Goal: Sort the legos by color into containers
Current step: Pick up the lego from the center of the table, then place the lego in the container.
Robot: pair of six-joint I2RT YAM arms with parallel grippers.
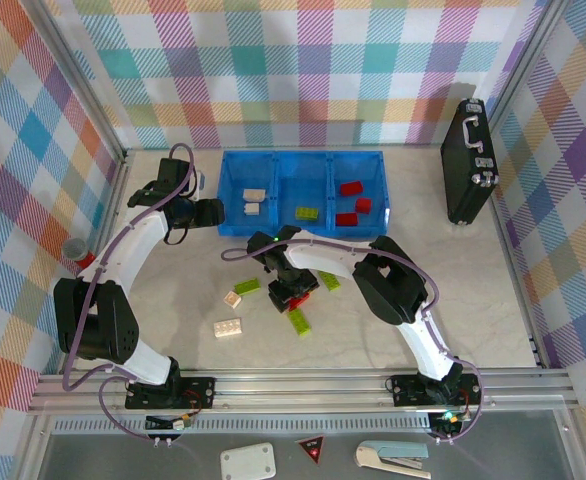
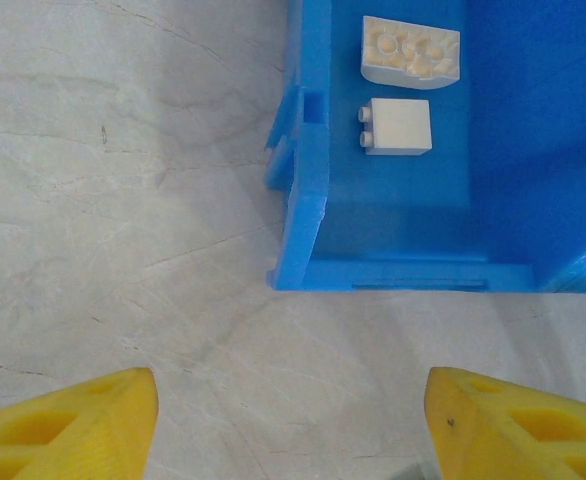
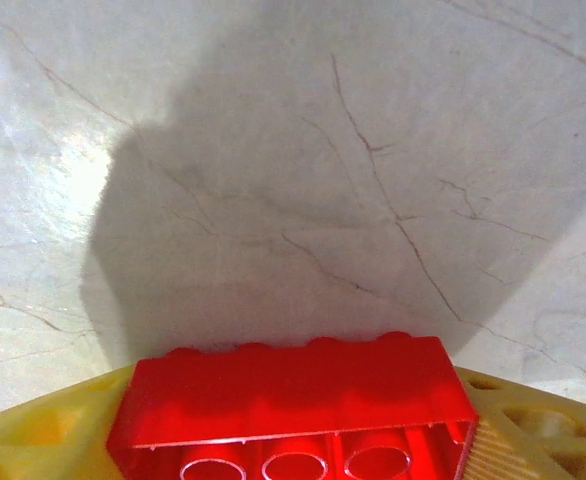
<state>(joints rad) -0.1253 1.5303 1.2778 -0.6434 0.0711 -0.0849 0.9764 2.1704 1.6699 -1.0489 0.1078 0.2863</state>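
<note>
Nearest the bases: loose bricks lie on the table [image 1: 453,300]. A cream brick [image 1: 228,327] and a green brick [image 1: 299,320] are closest, with a small cream brick [image 1: 232,298], a second green [image 1: 246,285] and a third green [image 1: 328,280] just beyond.
Right gripper [image 1: 295,297]: low over the table among the loose bricks, its yellow fingers [image 3: 43,430] closing on a red brick [image 3: 293,405] at its two ends. Whether the brick is off the table yet, I cannot tell.
Left gripper [image 2: 293,430]: just beside the tray's near left corner, jaws spread, nothing between them.
Tray [image 1: 277,185]: at the far side of the table, with three compartments in a row.
Left compartment: two cream pieces, a rounded one [image 2: 409,52] and a square one [image 2: 398,127].
Middle compartment: one green piece [image 1: 306,213].
Right compartment: three reds [image 1: 351,187].
Step in hand: picking up a red brick. The grip looks nearly made, and the carry looks not yet begun.
Next move calls for: a straight lift clear of the neighbouring greens, then travel far and to the right, over the tray's near wall, and a release above the reds. The left gripper sits well apart from that route.
</note>
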